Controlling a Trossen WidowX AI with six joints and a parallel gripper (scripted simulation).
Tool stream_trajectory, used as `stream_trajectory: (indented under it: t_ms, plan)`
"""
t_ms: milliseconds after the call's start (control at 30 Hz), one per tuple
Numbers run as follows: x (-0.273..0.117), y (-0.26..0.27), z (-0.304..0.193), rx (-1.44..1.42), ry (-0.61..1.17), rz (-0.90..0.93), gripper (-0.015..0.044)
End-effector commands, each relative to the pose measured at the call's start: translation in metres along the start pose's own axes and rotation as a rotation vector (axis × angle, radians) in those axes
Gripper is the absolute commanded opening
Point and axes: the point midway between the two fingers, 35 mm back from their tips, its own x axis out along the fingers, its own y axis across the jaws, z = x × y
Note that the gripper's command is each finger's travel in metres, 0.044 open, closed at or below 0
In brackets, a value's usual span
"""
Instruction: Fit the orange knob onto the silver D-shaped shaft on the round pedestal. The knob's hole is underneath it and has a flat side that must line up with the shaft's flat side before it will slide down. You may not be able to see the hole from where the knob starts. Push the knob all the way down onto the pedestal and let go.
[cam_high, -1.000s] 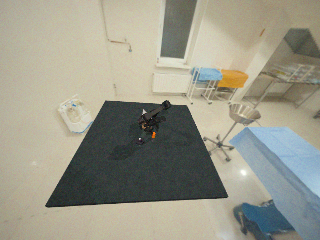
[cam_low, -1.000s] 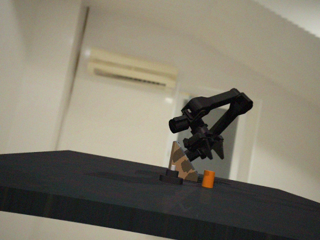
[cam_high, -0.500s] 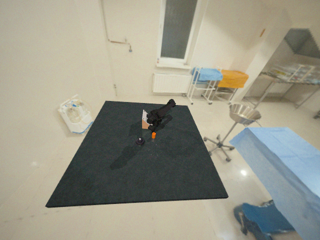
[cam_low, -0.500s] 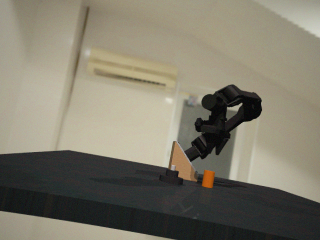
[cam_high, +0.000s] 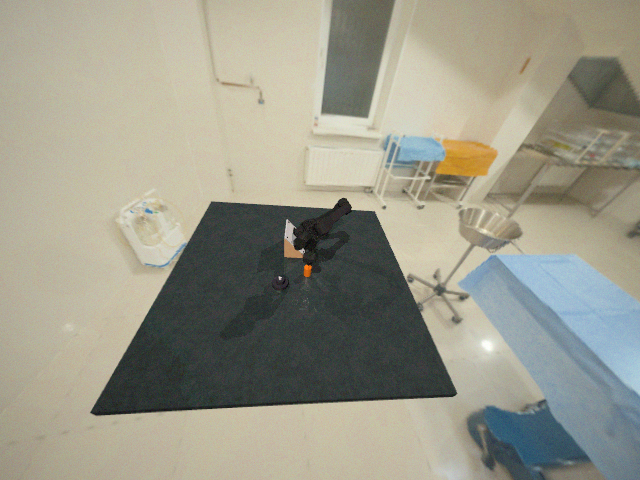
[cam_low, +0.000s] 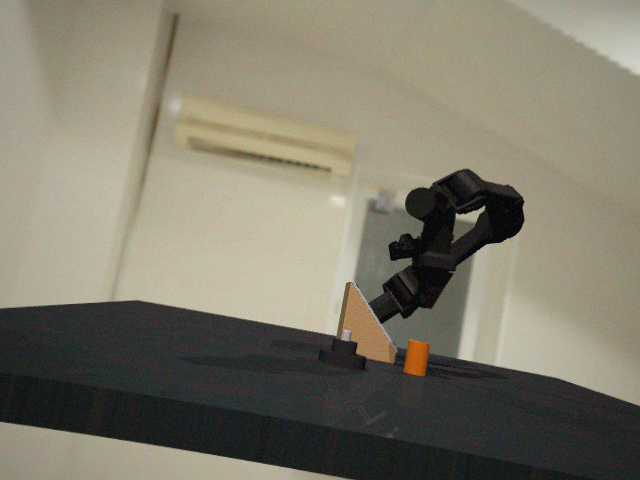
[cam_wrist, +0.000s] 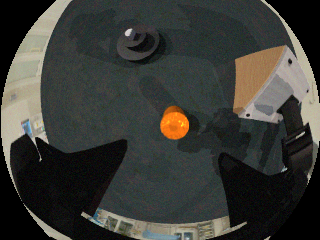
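Observation:
The orange knob (cam_high: 307, 271) (cam_low: 416, 357) (cam_wrist: 174, 126) stands upright on the dark table, apart from the pedestal. Its underside and hole are hidden. The round black pedestal (cam_high: 284, 286) (cam_low: 338, 358) (cam_wrist: 143, 53) stands to the knob's left in the top and exterior views and at the upper left in the wrist view. The short silver shaft (cam_low: 346, 334) (cam_wrist: 129, 33) sticks up bare from its middle; which way its flat side faces is hard to tell. My gripper (cam_wrist: 175, 152) is open and empty, above the knob; in the wrist view the knob shows beyond and between the fingertips.
A wedge-shaped block (cam_high: 293, 252) (cam_low: 361, 330) (cam_wrist: 256, 75) with wooden sides and a pale sloped face stands behind the knob and pedestal in the top and exterior views, close to the arm. In the wrist view it is at the upper right. The dark table (cam_high: 289, 361) (cam_low: 206, 392) carries everything.

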Motion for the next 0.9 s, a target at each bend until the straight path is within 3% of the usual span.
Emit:
stream_trajectory:
  t_ms: [0,200,867]
  plan:
    - [-0.0001,0.0003,0.0005,-0.583,-0.006,-0.001,0.0440]
    - [0.0001,0.0003,0.0006,-1.172,-0.006,-0.003,0.0440]
    - [0.0005,0.0000,0.0000,-2.248,-0.004,-0.006,0.0440]
